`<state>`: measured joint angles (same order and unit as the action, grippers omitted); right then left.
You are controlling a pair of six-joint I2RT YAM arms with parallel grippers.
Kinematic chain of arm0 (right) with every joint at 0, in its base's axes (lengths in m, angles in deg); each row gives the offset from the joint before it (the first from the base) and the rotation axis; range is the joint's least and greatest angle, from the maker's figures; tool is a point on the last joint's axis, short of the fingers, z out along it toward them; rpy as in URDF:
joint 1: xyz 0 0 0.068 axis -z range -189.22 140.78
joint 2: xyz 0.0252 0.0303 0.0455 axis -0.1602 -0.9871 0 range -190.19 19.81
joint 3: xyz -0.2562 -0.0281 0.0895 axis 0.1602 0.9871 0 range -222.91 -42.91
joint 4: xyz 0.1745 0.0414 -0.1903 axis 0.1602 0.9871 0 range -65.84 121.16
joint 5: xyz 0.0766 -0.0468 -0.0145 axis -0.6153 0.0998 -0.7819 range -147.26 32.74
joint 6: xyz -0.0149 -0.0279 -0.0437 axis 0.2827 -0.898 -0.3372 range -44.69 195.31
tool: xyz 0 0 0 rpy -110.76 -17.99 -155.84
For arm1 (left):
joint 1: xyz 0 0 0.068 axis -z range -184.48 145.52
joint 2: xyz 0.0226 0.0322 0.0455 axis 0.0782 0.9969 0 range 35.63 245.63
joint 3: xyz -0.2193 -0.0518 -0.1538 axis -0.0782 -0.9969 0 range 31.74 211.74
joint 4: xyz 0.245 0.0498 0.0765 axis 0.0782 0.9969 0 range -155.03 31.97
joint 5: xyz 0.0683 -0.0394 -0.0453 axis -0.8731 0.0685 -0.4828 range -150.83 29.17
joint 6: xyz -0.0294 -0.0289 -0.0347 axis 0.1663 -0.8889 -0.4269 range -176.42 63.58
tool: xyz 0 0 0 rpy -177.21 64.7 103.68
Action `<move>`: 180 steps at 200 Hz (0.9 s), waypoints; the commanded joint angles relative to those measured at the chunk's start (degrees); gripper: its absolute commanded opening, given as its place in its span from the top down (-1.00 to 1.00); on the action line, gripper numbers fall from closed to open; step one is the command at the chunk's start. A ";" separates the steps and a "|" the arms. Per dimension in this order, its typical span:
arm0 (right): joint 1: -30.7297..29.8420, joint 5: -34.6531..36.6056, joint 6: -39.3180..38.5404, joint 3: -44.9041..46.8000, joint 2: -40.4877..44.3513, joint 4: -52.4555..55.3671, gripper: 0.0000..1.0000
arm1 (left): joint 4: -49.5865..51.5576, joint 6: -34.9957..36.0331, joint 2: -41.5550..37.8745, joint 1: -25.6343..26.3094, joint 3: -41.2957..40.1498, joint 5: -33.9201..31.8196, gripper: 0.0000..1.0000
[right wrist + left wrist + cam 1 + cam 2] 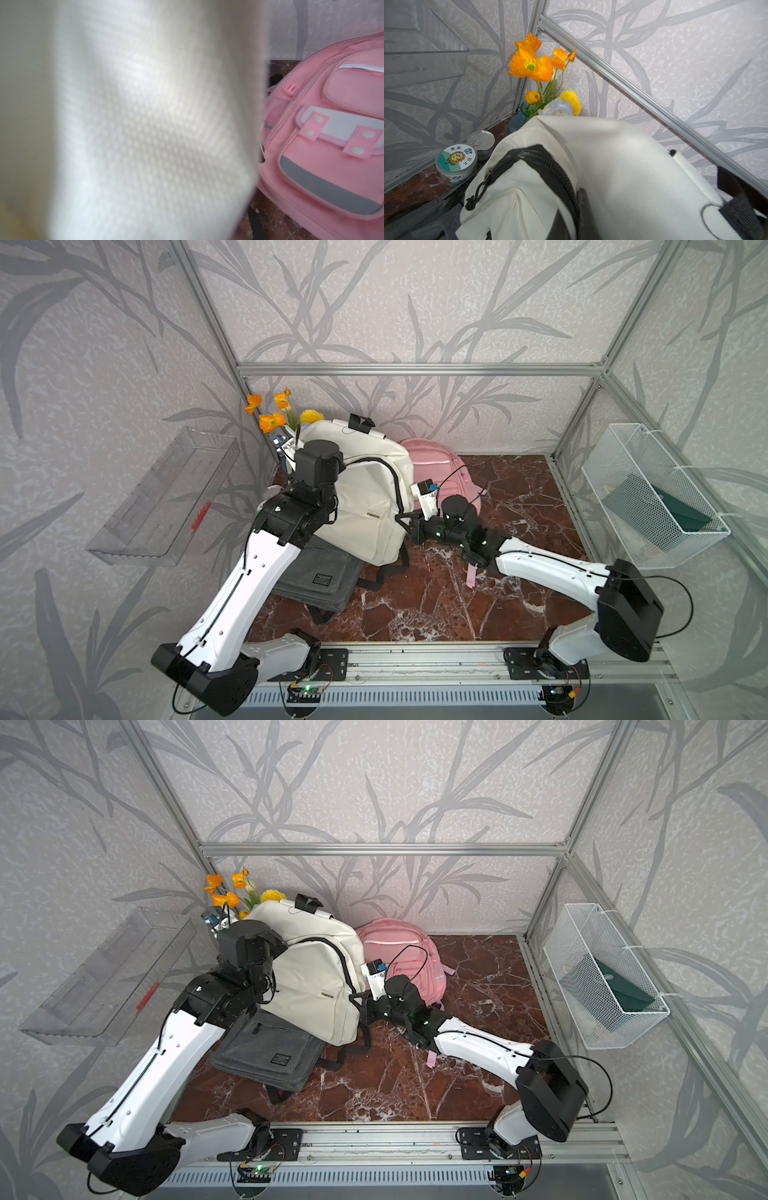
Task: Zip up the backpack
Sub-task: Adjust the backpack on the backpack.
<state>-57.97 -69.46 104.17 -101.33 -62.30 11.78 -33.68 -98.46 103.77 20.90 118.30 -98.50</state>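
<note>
ZIP JOB: the white backpack (361, 497) leans left of centre in both top views, both pincers shut against it, the left gripper (577, 212) by the black zip (542, 164), the right gripper (409, 526) at its lower right edge. Ideally 1 arm keeps the fabric taut while the slider (490, 172) runs steadily along the track. What either pincer nips is the backpack, and the right wrist view shows mostly blurred fabric

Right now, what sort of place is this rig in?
Looks like a staged robot test cell, not a real room: an aluminium frame around wallpapered panels, a mounting rail along the front, and props such as a white backpack and flowers.
</note>
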 commanded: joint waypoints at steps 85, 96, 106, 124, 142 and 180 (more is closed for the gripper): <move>-0.65 0.27 16.82 -1.29 9.09 20.46 1.00 | 9.79 2.62 14.21 0.28 4.45 9.55 1.00; -0.64 1.22 17.54 -1.29 6.65 20.85 1.00 | 10.00 3.49 16.97 -0.06 4.02 8.68 1.00; -0.27 1.72 18.44 -1.58 4.12 20.88 1.00 | 10.97 4.51 19.77 -0.37 4.88 8.17 0.99; 0.32 1.45 18.87 -2.40 -0.60 19.53 1.00 | 10.15 6.26 23.49 -0.85 5.33 7.09 0.97; 0.38 0.91 17.52 -6.12 -6.07 19.68 1.00 | 11.85 7.02 26.16 -2.42 7.09 5.84 0.96; -0.57 -2.38 16.70 -16.55 -18.61 21.19 1.00 | 12.22 10.28 27.51 -5.98 9.09 4.68 0.86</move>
<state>-57.82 -70.32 121.79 -111.25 -75.94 36.17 -24.48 -91.93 131.53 16.47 123.61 -91.61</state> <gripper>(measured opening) 0.079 0.065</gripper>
